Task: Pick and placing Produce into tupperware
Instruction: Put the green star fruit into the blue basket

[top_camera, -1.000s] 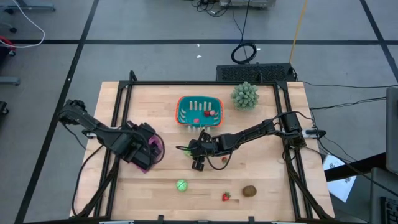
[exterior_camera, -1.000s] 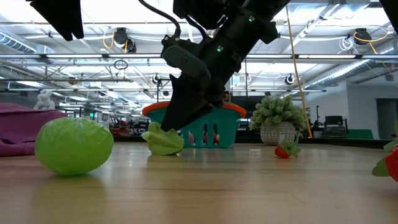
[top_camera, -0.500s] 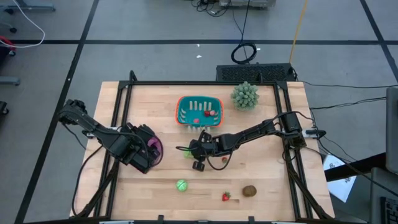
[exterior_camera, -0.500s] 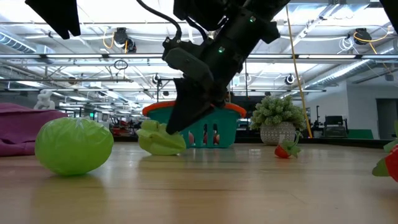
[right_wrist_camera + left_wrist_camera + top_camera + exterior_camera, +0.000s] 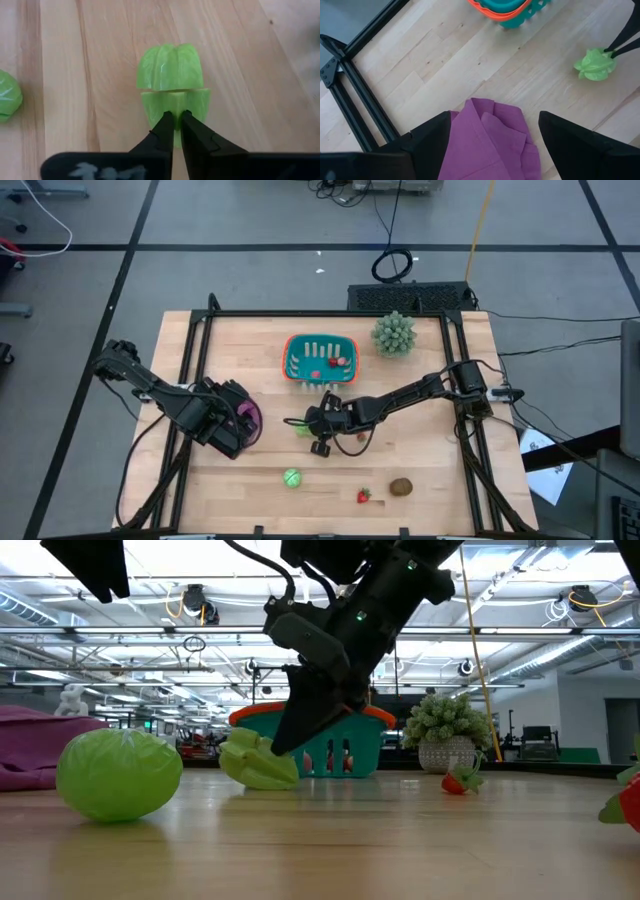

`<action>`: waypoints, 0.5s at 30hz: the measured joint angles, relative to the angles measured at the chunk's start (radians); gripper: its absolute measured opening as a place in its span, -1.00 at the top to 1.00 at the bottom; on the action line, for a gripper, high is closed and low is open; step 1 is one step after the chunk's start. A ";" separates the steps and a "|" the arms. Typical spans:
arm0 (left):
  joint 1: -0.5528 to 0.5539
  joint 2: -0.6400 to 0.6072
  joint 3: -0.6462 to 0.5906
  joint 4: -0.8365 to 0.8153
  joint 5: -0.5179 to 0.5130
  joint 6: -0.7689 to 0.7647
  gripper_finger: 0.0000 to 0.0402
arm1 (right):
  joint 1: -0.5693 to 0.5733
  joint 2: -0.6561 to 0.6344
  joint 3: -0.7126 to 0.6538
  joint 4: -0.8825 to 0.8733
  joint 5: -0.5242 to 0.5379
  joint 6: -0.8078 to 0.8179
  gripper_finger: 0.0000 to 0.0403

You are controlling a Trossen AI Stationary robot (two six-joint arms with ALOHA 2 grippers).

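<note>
My right gripper (image 5: 175,118) is at the table's middle, shut on a pale-green leafy produce piece (image 5: 171,75), which also shows in the high view (image 5: 302,428) and the low view (image 5: 256,761). The teal tupperware (image 5: 320,358) with its orange rim stands just beyond it, and red pieces (image 5: 339,362) lie inside. A round green piece (image 5: 291,478), a strawberry (image 5: 363,496) and a brown kiwi (image 5: 401,487) lie near the front edge. Another small strawberry (image 5: 361,436) lies beside my right arm. My left gripper (image 5: 495,120) hangs open over the purple cloth (image 5: 492,145) at the left. My right gripper pinches the thin edge of the leafy piece (image 5: 175,107) at the end nearest the fingers, between its two fingertips. The fingers (image 5: 300,725) slant down at it from the table's right side. The piece sits low at the tabletop; I cannot tell whether it is lifted clear.
A spiky pale-green plant ball (image 5: 394,333) stands at the far right. A black frame (image 5: 190,370) runs along the table's edges. Bare wood lies between the tupperware and the front row of produce.
My right gripper's fingers have closed onto the leafy piece. The piece has shifted slightly toward the table's left and tipped a little. My left arm has hardly travelled, but its gripper has turned over the cloth.
</note>
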 joint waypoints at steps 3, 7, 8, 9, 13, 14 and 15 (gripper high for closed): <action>0.000 0.000 0.000 0.000 0.000 -0.002 -0.53 | 0.001 0.000 0.000 -0.015 0.000 0.007 0.94; 0.000 0.000 0.000 0.000 0.000 -0.004 -0.53 | 0.002 -0.004 0.000 -0.032 0.006 0.014 0.94; 0.000 0.000 0.000 0.000 0.000 -0.004 -0.53 | 0.002 -0.006 0.000 -0.044 0.012 0.017 0.94; 0.000 0.000 0.000 0.000 0.000 -0.004 -0.53 | 0.004 -0.006 0.000 -0.057 0.021 0.020 0.94; 0.000 0.000 0.000 0.000 0.000 -0.004 -0.53 | 0.011 -0.024 0.000 -0.119 0.049 0.043 0.94; 0.000 0.000 0.000 0.001 0.000 -0.004 -0.53 | 0.013 -0.026 0.000 -0.127 0.050 0.047 0.94; 0.000 0.000 0.000 0.001 0.000 -0.004 -0.53 | 0.015 -0.029 0.000 -0.135 0.052 0.055 0.94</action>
